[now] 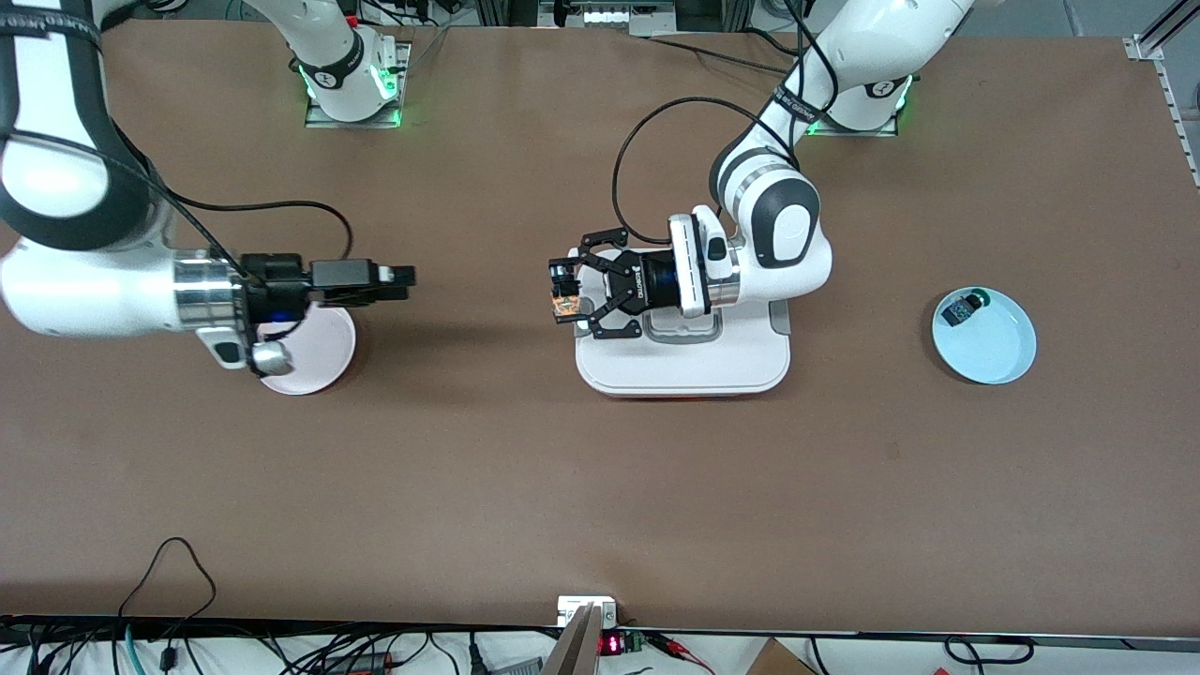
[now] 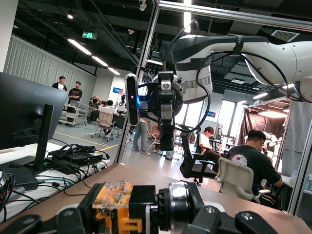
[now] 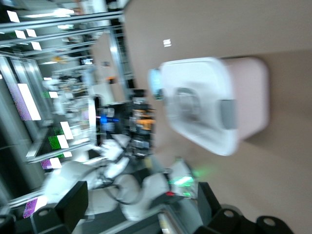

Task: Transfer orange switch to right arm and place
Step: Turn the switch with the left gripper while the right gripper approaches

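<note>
The orange switch (image 1: 563, 305), a small black part with an orange end, is held in the air by my left gripper (image 1: 562, 298), which is shut on it. It hangs over the table by the white box's edge, toward the right arm's end. In the left wrist view the switch (image 2: 114, 197) lies crosswise between the jaws. My right gripper (image 1: 401, 277) hovers level just past the pink plate (image 1: 323, 361), pointing at the switch with a wide gap between them. Its fingers (image 3: 73, 202) stand apart with nothing between them. The left wrist view shows the right gripper (image 2: 166, 131) head-on.
A white lidded box (image 1: 682, 361) with a grey handle sits mid-table under the left wrist. A light blue plate (image 1: 994, 352) toward the left arm's end holds a small black part with a green cap (image 1: 964, 307). Cables run along the table's near edge.
</note>
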### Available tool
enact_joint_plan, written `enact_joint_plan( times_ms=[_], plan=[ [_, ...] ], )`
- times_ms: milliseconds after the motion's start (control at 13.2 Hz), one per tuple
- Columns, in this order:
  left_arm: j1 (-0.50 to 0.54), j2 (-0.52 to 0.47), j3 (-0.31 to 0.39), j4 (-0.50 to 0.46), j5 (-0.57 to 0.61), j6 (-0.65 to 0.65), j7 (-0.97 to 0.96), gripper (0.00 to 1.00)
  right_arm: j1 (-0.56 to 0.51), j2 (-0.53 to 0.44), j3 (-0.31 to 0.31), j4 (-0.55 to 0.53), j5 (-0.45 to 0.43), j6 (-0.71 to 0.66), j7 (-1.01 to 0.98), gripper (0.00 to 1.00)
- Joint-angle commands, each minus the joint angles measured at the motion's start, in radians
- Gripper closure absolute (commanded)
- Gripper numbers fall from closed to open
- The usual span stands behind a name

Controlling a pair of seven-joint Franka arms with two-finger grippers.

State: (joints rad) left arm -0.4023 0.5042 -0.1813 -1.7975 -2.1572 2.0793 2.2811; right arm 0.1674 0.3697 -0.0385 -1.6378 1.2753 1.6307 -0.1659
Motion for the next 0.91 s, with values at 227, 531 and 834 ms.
enact_joint_plan(
  times_ms=[227, 531, 834],
  plan=[
    [-0.001, -0.023, 0.002, -0.019, -0.032, 0.005, 0.038, 0.84, 0.184, 0.041, -0.001, -0.031, 0.246, 0.23, -0.039, 0.0],
    [-0.001, -0.023, 0.002, -0.019, -0.032, 0.005, 0.038, 0.84, 0.237, 0.045, -0.001, -0.089, 0.331, 0.302, -0.145, 0.0],
    [-0.001, -0.023, 0.002, -0.019, -0.032, 0.005, 0.038, 0.84, 0.27, 0.048, -0.001, -0.105, 0.349, 0.345, -0.175, 0.01]
  ],
)
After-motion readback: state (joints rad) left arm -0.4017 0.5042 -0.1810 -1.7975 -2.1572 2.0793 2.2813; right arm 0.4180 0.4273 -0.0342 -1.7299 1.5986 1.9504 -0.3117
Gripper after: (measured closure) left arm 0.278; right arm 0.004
